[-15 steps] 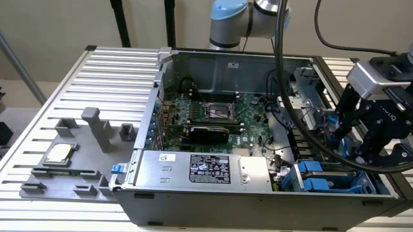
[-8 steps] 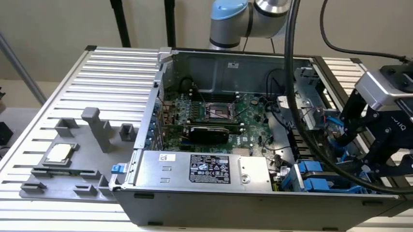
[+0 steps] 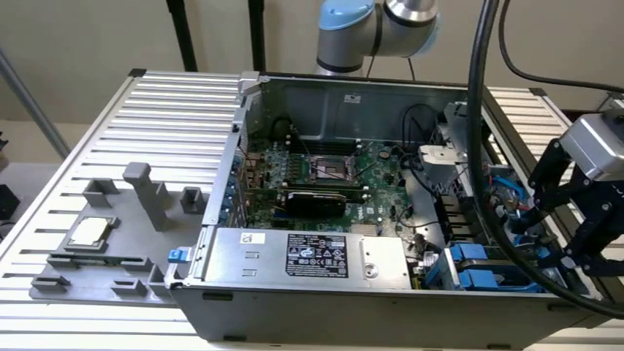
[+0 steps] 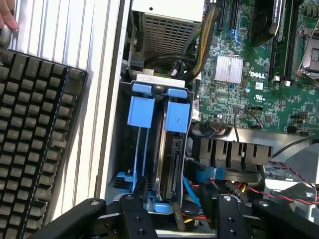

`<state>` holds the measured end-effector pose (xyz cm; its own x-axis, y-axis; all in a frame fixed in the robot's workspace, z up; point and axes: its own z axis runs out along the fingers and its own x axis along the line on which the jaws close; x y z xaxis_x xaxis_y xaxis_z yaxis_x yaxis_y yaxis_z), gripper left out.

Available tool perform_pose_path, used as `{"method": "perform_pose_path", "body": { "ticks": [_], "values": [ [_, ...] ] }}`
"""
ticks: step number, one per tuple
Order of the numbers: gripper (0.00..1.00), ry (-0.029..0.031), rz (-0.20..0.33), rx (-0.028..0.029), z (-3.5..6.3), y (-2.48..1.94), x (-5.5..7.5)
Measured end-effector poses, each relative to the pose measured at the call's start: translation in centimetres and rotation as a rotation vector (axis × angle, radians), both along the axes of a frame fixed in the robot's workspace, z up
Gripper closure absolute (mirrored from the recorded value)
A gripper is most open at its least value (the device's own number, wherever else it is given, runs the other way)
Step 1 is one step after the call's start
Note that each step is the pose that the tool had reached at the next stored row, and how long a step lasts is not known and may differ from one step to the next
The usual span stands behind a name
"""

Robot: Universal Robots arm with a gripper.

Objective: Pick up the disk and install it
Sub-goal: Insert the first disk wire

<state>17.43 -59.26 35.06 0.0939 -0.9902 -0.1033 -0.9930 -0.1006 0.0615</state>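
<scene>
Exterior view: open grey metal PC case (image 3: 322, 307) w/ green motherboard (image 3: 322, 175) sits on slatted metal counter (image 3: 166, 110). Black robot gripper (image 3: 557, 238) hangs over the case's corner at the exterior view's right, just above blue plastic drive cage (image 3: 478, 267).

Wrist view: silver-grey hard disk in bright blue carrier (image 4: 172, 149) stands on edge inside the cage, beside a second blue carrier (image 4: 141, 112). Jaws released, spread either side of the disk's near end, not touching it. Black keyboard (image 4: 35, 139) lies outside the case.
</scene>
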Motion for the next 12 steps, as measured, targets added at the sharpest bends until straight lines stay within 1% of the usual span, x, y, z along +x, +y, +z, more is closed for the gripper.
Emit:
{"method": "perform_pose_path", "body": {
  "ticks": [3, 7, 8, 11, 12],
  "values": [
    [0.00, 0.0000, 0.002, 0.0111, 0.00, -0.14, 0.11],
    [0.00, 0.0000, 0.007, 0.0209, -0.04, -0.35, 0.17],
    [0.00, 0.0000, 0.009, 0.0246, -0.05, -0.37, 0.18],
    [0.00, -0.0015, 0.017, 0.0394, -0.08, -0.43, 0.19],
    [0.00, -0.0022, 0.019, 0.0436, -0.09, -0.46, 0.19]
  ]
}}
